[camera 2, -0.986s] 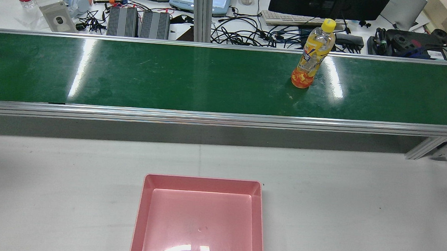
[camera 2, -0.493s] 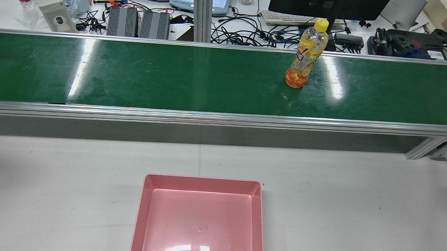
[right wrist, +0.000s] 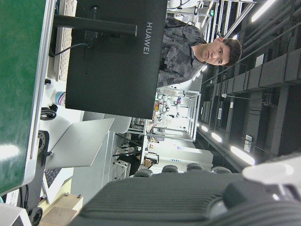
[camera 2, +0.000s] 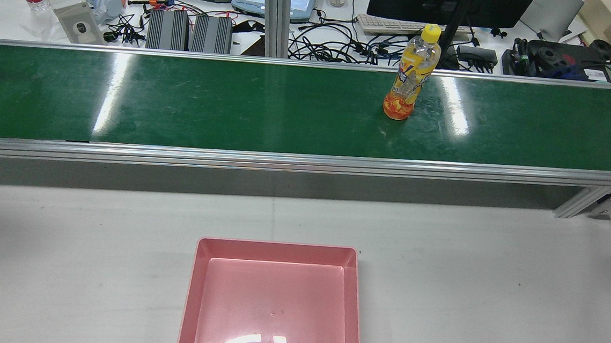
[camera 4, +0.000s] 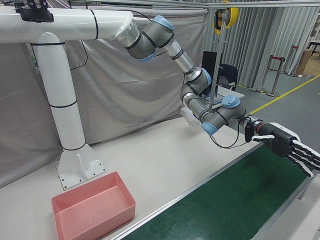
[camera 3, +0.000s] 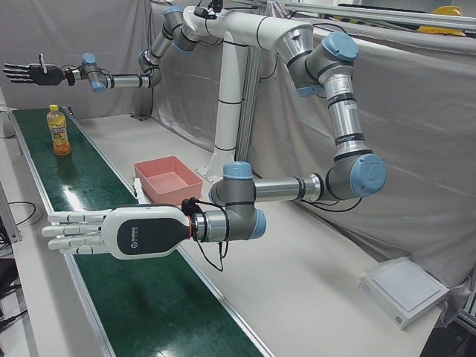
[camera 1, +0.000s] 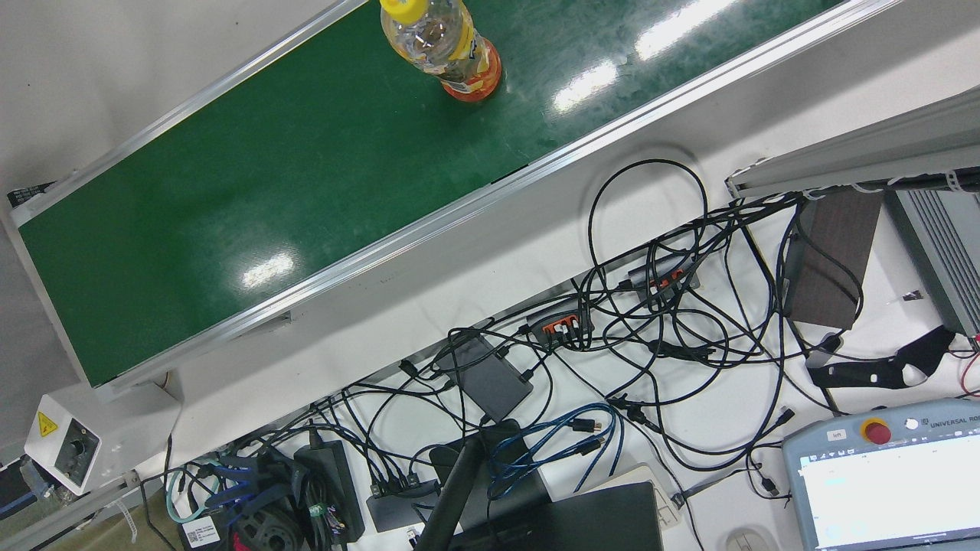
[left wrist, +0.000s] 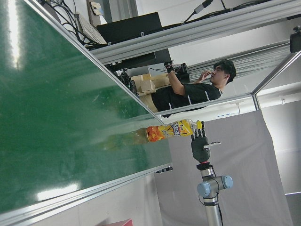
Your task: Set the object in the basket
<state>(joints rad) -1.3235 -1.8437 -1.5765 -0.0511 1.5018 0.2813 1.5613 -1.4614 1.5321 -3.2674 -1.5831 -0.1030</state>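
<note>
arms (camera 3: 342,126): silver tubes, blue joint caps | left hand (camera 3: 111,232): white shell

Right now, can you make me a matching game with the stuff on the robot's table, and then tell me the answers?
Things:
1. bottle
2. basket
3. conveyor belt
4. left hand

Descriptions:
A. pink, with nothing in it
B. open, holding nothing
C. standing upright on the belt
D. green and shiny

Pairs: 1-C, 2-A, 3-D, 4-B
</note>
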